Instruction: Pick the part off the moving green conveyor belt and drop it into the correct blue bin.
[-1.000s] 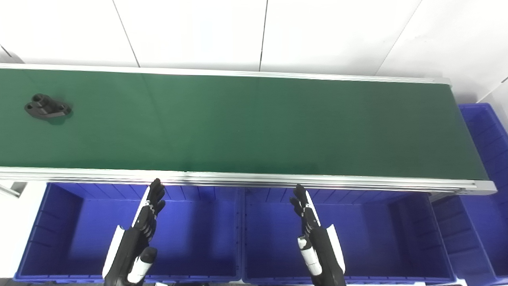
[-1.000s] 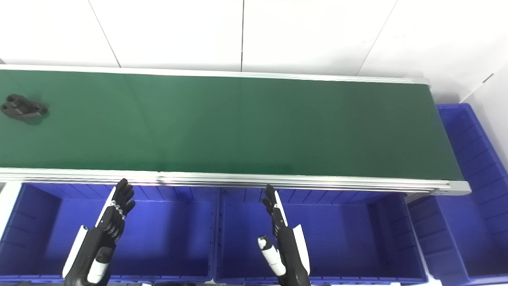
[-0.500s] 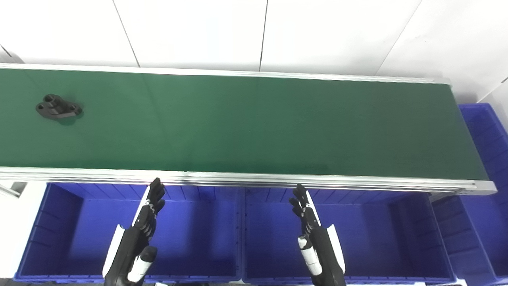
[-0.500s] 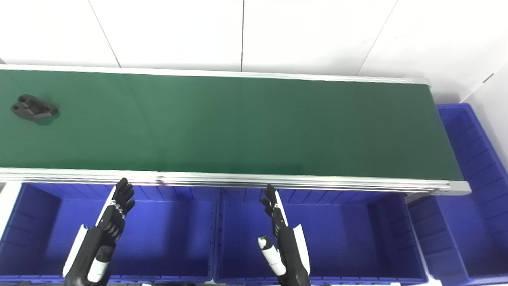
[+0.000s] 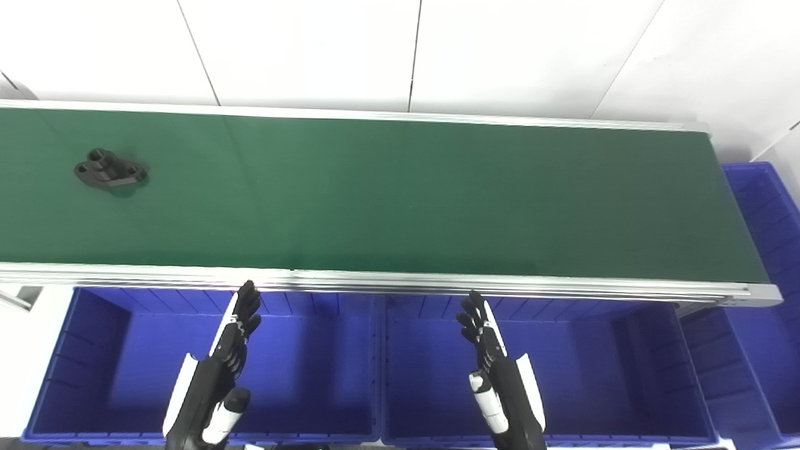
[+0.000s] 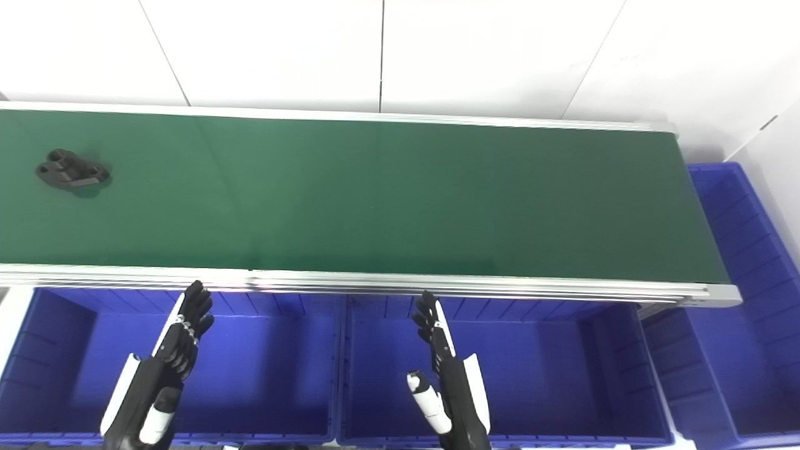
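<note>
A long green belt runs left to right. Along its near side sit two blue bins, a third at the right end. The left hand and right hand hover over the bins, fingers spread, empty. A small black part lies far left on the belt.

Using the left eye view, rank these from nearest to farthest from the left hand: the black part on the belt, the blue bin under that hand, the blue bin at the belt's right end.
1. Blue bin directly beneath the left hand, lower left.
2. Black part on the green conveyor belt, far left, across the rail.
3. Blue bin at the belt's right end, far right edge.
</note>
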You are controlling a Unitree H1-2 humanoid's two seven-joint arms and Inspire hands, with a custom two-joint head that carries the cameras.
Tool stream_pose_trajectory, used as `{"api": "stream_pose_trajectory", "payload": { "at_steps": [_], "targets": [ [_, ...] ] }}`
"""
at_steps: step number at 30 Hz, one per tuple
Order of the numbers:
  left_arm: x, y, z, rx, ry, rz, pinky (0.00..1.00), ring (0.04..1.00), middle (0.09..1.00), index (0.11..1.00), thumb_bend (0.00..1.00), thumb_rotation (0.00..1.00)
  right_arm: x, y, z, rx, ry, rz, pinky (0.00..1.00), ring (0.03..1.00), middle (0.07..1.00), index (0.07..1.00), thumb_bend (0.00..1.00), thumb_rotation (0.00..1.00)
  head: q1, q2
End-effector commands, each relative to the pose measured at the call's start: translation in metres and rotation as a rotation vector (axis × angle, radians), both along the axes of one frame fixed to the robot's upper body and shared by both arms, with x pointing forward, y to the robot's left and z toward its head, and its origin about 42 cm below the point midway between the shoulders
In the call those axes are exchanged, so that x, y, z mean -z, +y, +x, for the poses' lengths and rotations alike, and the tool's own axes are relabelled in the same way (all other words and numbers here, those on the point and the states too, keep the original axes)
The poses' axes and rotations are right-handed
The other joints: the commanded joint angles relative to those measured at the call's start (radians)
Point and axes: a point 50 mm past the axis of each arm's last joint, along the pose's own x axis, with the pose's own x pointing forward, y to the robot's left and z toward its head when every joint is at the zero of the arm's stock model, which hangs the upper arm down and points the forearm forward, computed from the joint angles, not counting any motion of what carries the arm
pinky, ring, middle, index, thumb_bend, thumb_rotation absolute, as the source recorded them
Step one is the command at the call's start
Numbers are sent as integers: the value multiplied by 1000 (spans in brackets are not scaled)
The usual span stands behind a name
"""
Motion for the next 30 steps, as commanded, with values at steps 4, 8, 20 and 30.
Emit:
{"api": "stream_pose_trajectory", "payload": {
  "at_steps": [4,8,20,30],
  "targets": [
    [-7,0,0,0,-42,-7,980,1000,1000,1000,1000,944,-6,3,-1,10,-57,18,935,933,962,1000,882,1000,2,0],
    [-7,1,1,3,-41,-5,981,1000,1000,1000,1000,944,-6,3,-1,9,-58,21,935,932,962,1000,877,997,0,0],
    [-6,0,1,2,-39,-3,972,1000,1000,1000,1000,941,-4,3,0,11,-51,24,933,933,961,1000,886,991,2,-4],
    [11,-1,0,6,-31,11,957,999,1000,1000,1000,945,11,3,-1,12,-21,38,927,933,961,1000,881,973,58,-148]
  ]
}}
